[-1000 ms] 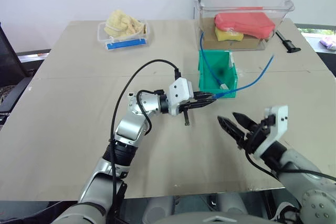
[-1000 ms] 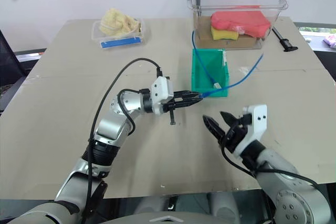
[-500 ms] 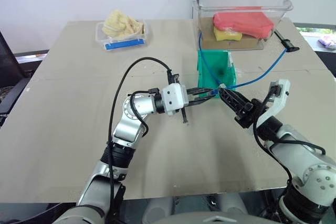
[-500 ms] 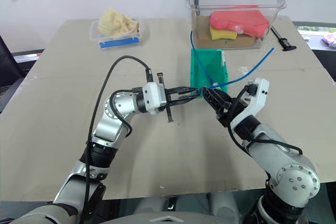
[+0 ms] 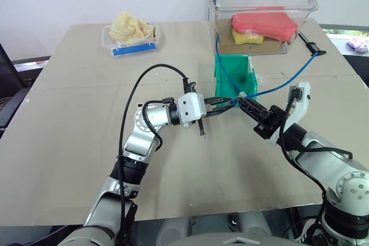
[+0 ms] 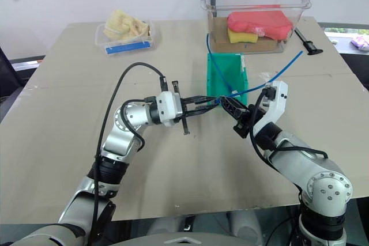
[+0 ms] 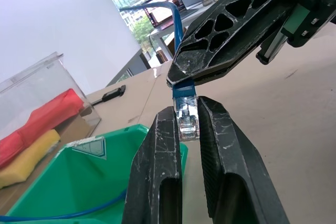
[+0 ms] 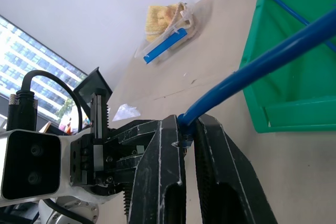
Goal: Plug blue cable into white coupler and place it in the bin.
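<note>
The blue cable (image 5: 277, 87) arcs from the right over the table to just in front of the green bin (image 5: 219, 78). My left gripper (image 5: 231, 102) points right and is shut on the cable's pale plug (image 7: 187, 121). My right gripper (image 5: 243, 102) meets it tip to tip and is shut on the blue cable (image 8: 252, 64) just behind the plug. Another strand of the cable lies inside the bin and ends at a tiny white piece (image 5: 243, 94) by the front lip. That piece looks like the cable's other plug, though I cannot tell for sure.
A large clear tub (image 5: 262, 1) holding red and yellow sponges stands right behind the bin. A shallow clear tray (image 5: 132, 34) with a yellowish cloth and a blue strip sits at the back left. A black tool (image 5: 308, 43) lies at the back right. A small white scrap (image 5: 258, 77) lies right of the bin.
My right gripper came up and left from the table's front right, reached the cable beside the left fingertips and shut on it. The left gripper kept its grip on the plug.
</note>
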{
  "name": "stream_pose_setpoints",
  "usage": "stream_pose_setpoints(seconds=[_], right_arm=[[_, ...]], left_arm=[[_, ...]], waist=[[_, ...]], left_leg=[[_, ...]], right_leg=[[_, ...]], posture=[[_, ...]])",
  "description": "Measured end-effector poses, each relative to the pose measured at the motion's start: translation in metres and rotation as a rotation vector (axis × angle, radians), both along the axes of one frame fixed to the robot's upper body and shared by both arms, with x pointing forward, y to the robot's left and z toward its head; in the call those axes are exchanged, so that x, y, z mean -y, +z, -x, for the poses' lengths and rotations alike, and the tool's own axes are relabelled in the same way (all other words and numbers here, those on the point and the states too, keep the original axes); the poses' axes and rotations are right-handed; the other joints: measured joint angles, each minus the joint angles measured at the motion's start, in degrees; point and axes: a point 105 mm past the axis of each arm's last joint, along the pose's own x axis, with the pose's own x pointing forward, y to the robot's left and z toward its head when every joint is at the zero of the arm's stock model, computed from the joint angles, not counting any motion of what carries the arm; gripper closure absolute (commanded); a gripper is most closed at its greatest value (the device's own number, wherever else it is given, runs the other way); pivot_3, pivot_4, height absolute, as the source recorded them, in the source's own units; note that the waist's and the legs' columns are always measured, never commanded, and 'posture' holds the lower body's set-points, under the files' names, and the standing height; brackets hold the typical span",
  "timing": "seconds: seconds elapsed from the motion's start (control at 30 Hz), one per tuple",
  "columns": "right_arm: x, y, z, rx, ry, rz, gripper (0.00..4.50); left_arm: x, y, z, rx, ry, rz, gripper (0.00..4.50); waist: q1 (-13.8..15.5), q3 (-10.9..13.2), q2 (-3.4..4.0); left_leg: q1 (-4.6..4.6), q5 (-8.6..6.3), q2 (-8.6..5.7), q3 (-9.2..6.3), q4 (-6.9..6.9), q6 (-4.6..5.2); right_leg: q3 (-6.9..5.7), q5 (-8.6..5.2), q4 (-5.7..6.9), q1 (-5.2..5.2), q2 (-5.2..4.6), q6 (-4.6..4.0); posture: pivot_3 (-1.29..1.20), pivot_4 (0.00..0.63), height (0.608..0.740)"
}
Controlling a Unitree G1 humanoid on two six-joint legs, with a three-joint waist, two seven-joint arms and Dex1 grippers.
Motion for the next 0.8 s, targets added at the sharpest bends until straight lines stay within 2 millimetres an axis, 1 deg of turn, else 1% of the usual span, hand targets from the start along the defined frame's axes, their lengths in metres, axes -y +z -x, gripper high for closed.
stream_pose_setpoints(seconds=[0.07,0.1,0.13,0.23,0.27,0.3,0.37,0.43,0.5,0.53,0.57,0.6,0.7,0.8], right_arm=[[-0.001,-0.001,0.0,-0.004,0.005,0.009,4.5],[-0.002,-0.002,0.0,-0.006,0.013,0.013,4.5],[-0.003,-0.002,0.0,-0.007,0.017,0.016,4.5],[-0.002,-0.002,-0.001,-0.006,0.02,0.013,4.5],[-0.001,-0.002,-0.001,-0.005,0.02,0.01,4.5],[0.001,-0.003,-0.002,-0.009,0.014,0.011,4.5],[0.003,-0.005,-0.003,-0.015,0.016,0.007,4.5],[0.006,-0.007,-0.005,-0.021,0.013,0.003,4.5],[0.007,-0.008,-0.006,-0.02,0.009,-0.004,4.5],[0.008,-0.008,-0.007,-0.019,0.01,-0.007,4.5],[0.008,-0.009,-0.008,-0.02,0.01,-0.007,4.5],[0.008,-0.01,-0.009,-0.023,0.013,-0.01,4.5],[0.008,-0.013,-0.01,-0.026,0.019,-0.011,4.5],[0.004,-0.013,-0.013,-0.02,0.039,-0.007,4.5]], left_arm=[[-0.001,-0.002,0.0,-0.032,-0.002,0.007,3.54],[-0.002,-0.004,0.0,-0.065,-0.001,0.01,3.17],[-0.004,-0.007,0.0,-0.094,0.003,0.012,2.69],[-0.013,-0.014,-0.002,-0.188,0.05,0.011,1.17],[-0.02,-0.017,-0.002,-0.228,0.076,0.011,0.66],[-0.03,-0.019,-0.004,-0.264,0.111,0.009,0.54],[-0.049,-0.023,-0.007,-0.347,0.189,0.027,0.54],[-0.078,-0.026,-0.014,-0.416,0.308,0.05,0.54],[-0.104,-0.023,-0.02,-0.433,0.401,0.07,0.54],[-0.114,-0.021,-0.021,-0.43,0.423,0.067,0.54],[-0.127,-0.021,-0.022,-0.435,0.45,0.045,0.54],[-0.147,-0.025,-0.024,-0.47,0.492,0.007,0.54],[-0.19,-0.035,-0.025,-0.562,0.577,-0.043,0.54],[-0.221,-0.036,-0.03,-0.611,0.593,-0.091,0.54]], waist=[[0.0,0.0,0.0],[0.0,0.0,0.0],[0.0,0.0,0.0],[-0.1,0.0,0.0],[-0.2,0.0,0.0],[-0.2,0.0,0.0],[-0.3,0.0,0.0],[-0.3,0.0,0.01],[-0.1,0.0,0.01],[-0.1,0.0,0.01],[0.0,0.0,0.01],[0.0,0.0,0.01],[-0.1,0.0,0.04],[0.2,0.0,0.0]], left_leg=[[0.0,0.0,0.0,0.0,0.0,0.0],[0.0,0.0,0.01,-0.01,0.0,0.0],[0.0,0.0,0.01,-0.01,0.0,0.0],[0.0,0.0,0.03,-0.01,0.0,0.0],[0.01,0.0,0.06,0.01,0.0,0.01],[0.01,0.0,0.08,0.01,-0.01,0.01],[0.02,0.0,0.16,0.0,-0.01,0.01],[0.02,0.0,0.18,-0.01,-0.01,0.01],[0.02,0.0,0.17,0.0,-0.01,0.01],[0.02,0.0,0.15,0.01,-0.01,0.01],[0.02,0.0,0.13,0.01,-0.01,0.01],[0.03,0.0,0.11,0.03,-0.02,0.01],[0.02,0.0,0.09,0.08,-0.05,0.01],[-0.01,0.0,0.09,0.27,-0.04,0.01]], right_leg=[[0.0,0.0,-0.01,0.0,0.0,0.0],[0.0,0.0,-0.01,0.0,0.0,0.0],[0.0,0.0,0.0,0.0,0.0,0.0],[0.0,0.0,0.0,0.0,0.02,0.0],[0.02,-0.01,-0.01,-0.01,0.03,0.0],[0.02,-0.01,0.0,-0.01,0.04,0.0],[0.02,-0.01,-0.01,-0.01,0.05,0.0],[0.01,-0.01,0.0,-0.01,0.07,0.0],[-0.01,-0.01,0.0,-0.01,0.07,0.0],[-0.01,-0.01,-0.01,-0.01,0.07,0.0],[-0.01,-0.01,-0.02,0.0,0.07,0.0],[-0.01,-0.02,-0.01,-0.01,0.08,-0.01],[-0.01,-0.02,-0.03,-0.03,0.09,-0.01],[-0.1,-0.02,-0.05,-0.02,0.08,-0.01]], posture=[[0.0,0.15,0.74],[0.0,0.15,0.74],[0.0,0.15,0.74],[0.0,0.15,0.74],[0.0,0.15,0.74],[0.0,0.15,0.74],[0.0,0.15,0.74],[0.0,0.15,0.74],[0.0,0.15,0.74],[0.0,0.15,0.74],[0.0,0.15,0.74],[0.0,0.15,0.74],[0.0,0.15,0.74],[0.0,0.15,0.74]])
